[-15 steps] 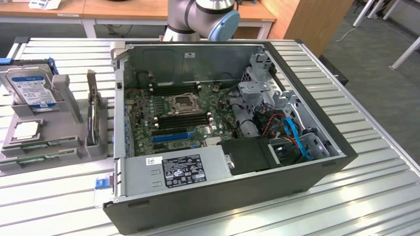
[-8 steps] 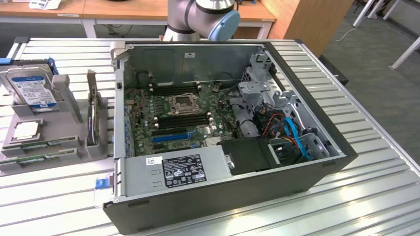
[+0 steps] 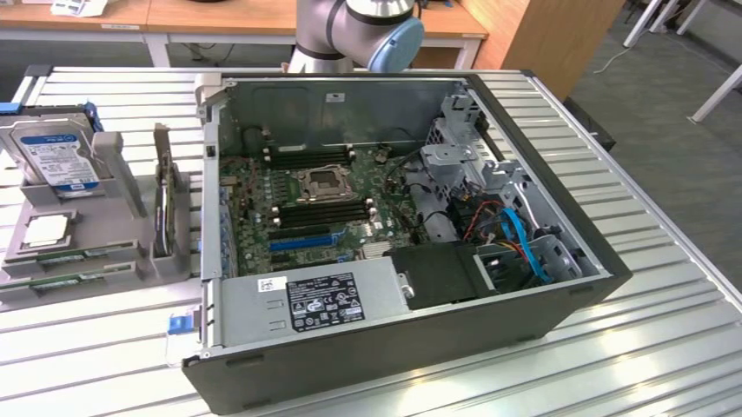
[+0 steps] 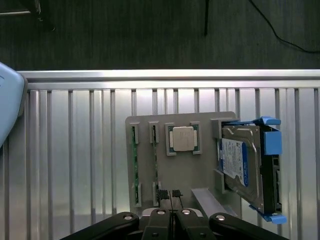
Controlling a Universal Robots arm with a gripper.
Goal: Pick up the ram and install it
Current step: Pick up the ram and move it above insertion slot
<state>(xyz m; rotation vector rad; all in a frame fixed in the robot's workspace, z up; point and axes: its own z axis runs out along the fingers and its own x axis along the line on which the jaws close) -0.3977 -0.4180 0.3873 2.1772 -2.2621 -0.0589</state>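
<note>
Gripper (image 4: 170, 197), half cropped, hangs closed near the edge-on ram (image 4: 156, 160).

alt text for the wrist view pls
The shut gripper hangs over the edge of a grey holder on a slatted metal table. The holder carries two ram sticks in slots, a silver processor and a hard drive in a blue bracket.

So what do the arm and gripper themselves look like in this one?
The arm is a smooth silver-grey tube with a rounded light-blue joint cap. The gripper is black, built from angled linkage bars joined by round silver pins. No cables or markings can be made out on either.
</note>
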